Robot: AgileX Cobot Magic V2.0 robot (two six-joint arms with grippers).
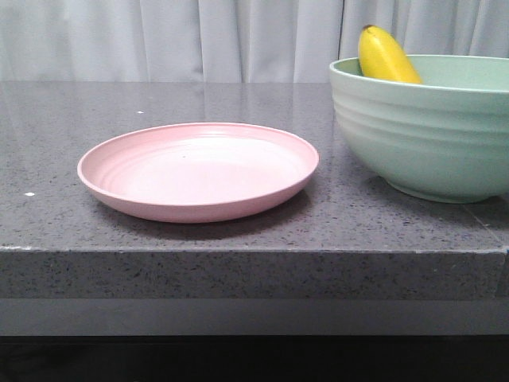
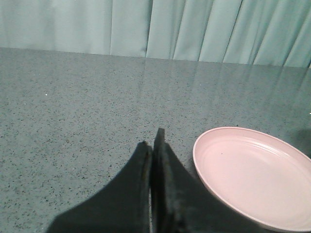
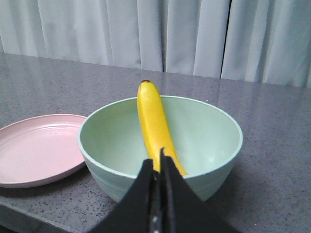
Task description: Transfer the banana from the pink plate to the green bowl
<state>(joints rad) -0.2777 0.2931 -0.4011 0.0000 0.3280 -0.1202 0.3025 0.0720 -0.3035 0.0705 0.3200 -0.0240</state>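
Note:
The banana [image 1: 385,56] lies inside the green bowl [image 1: 421,135] at the table's right, its dark tip leaning on the bowl's far rim. The right wrist view shows the banana [image 3: 153,126] sloping down the inside of the bowl [image 3: 204,141]. The pink plate [image 1: 199,169] sits empty left of the bowl, and shows in the left wrist view [image 2: 252,174] and the right wrist view [image 3: 39,148]. My left gripper [image 2: 153,138] is shut and empty, beside the plate. My right gripper [image 3: 158,160] is shut and empty, on the near side of the bowl. Neither gripper shows in the front view.
The grey speckled stone table [image 1: 95,111] ends in a front edge [image 1: 238,251] close under the plate and bowl. A pale curtain [image 1: 199,36] hangs behind the table. The bowl runs past the right edge of the front view.

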